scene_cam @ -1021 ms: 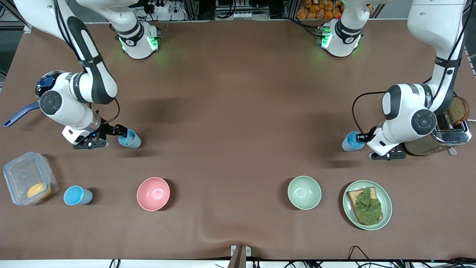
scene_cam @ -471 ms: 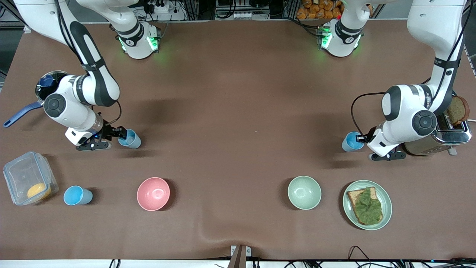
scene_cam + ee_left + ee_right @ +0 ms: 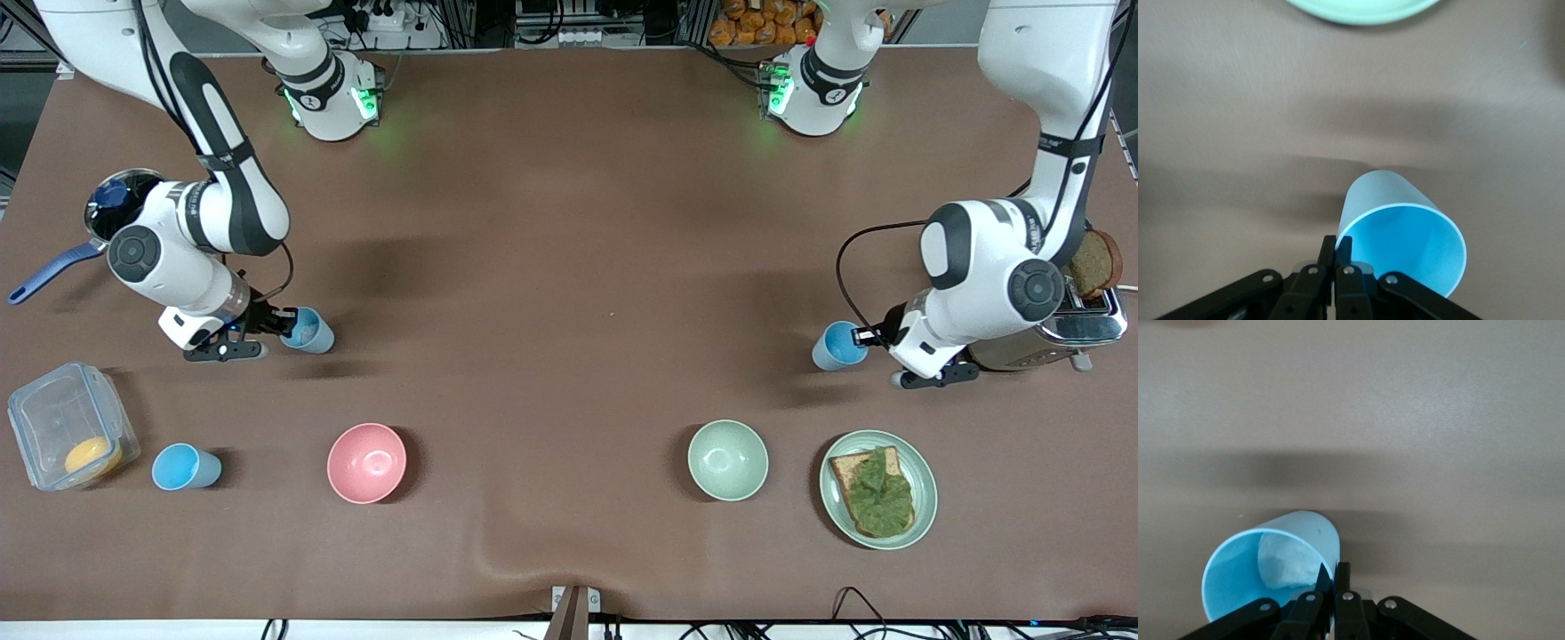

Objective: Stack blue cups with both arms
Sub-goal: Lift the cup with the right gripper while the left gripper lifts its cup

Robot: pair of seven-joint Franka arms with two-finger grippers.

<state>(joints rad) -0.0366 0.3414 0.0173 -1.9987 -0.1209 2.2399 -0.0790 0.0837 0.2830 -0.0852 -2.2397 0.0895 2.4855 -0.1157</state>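
While each pinches a cup rim, left hand (image 3: 861, 335), right hand (image 3: 283, 318), open tabletop (image 3: 569, 293) between.

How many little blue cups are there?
3. One blue cup is pinched by the right gripper, one by the left gripper, and one stands beside the clear box.

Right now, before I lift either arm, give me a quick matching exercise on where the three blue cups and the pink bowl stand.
Things:
1. cup in right gripper
2. cup in left gripper
3. free cup
4. pink bowl

Places:
A. beside the clear box
B. beside the toaster
C. between free cup and green bowl
D. near the pot

Pairs: 1-D, 2-B, 3-A, 4-C
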